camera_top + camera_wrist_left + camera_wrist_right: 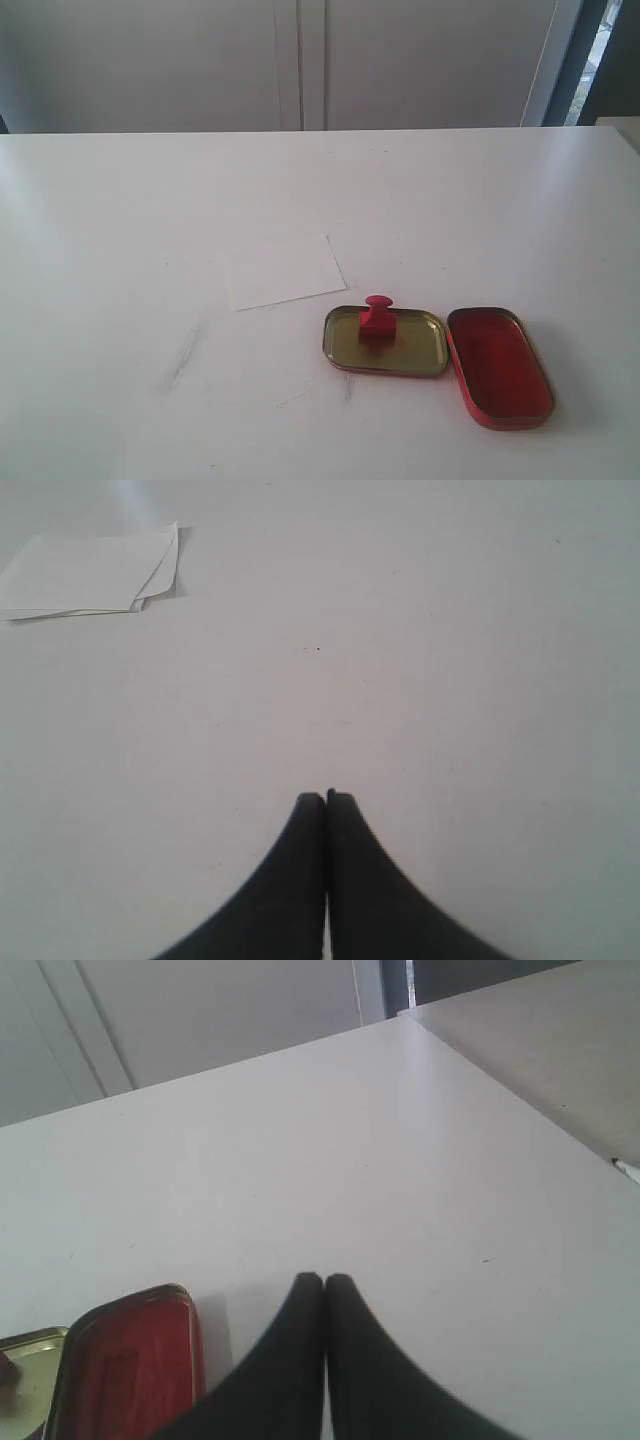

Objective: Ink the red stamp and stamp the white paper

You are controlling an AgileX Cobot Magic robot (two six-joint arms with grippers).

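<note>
We judge nothing done: the red stamp (377, 317) stands in the gold tin (415, 352), the white paper (283, 271) unmarked; left pincer (326, 798) and right pincer (324, 1280) together, empty.

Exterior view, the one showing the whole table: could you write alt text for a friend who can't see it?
A small red stamp stands upright in a gold-coloured tin half on a white table, low in the picture. The red tin half lies open right beside it on the right, and a blank white paper lies flat farther back, to the left.
</note>
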